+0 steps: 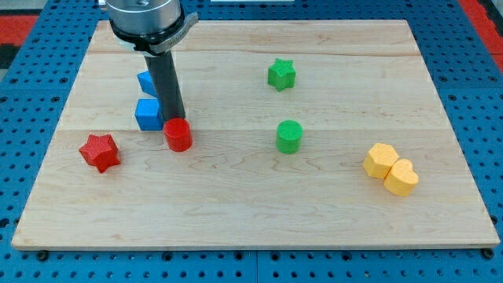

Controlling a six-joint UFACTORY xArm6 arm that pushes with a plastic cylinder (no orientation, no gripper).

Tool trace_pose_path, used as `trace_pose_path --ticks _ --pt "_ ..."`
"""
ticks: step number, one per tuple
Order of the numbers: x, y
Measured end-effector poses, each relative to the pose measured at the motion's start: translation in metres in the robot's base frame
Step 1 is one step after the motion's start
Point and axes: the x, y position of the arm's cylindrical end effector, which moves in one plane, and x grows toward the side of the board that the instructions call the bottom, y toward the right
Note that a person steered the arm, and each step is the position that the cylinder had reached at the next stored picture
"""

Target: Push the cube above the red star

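A blue cube (148,115) sits on the wooden board (251,212) at the view's left, up and to the right of the red star (99,152). My tip (174,121) stands right beside the cube's right side, just above the red cylinder (178,134). A second blue block (146,81) lies just above the cube, partly hidden behind the rod; its shape is unclear.
A green star (280,74) lies at the upper middle and a green cylinder (289,136) below it. A yellow hexagon-like block (381,159) and a yellow heart (402,178) touch at the right. Blue pegboard surrounds the board.
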Motion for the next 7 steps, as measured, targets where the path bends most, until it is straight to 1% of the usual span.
trace_pose_path --ticks 1,2,3,4,5,6,7 --pt "0.001 -0.029" --pt "0.000 -0.075" --pt "0.006 -0.053" --pt "-0.012 0.022" --pt "-0.049 0.020" --pt "-0.070 -0.005" --pt "-0.081 -0.015"
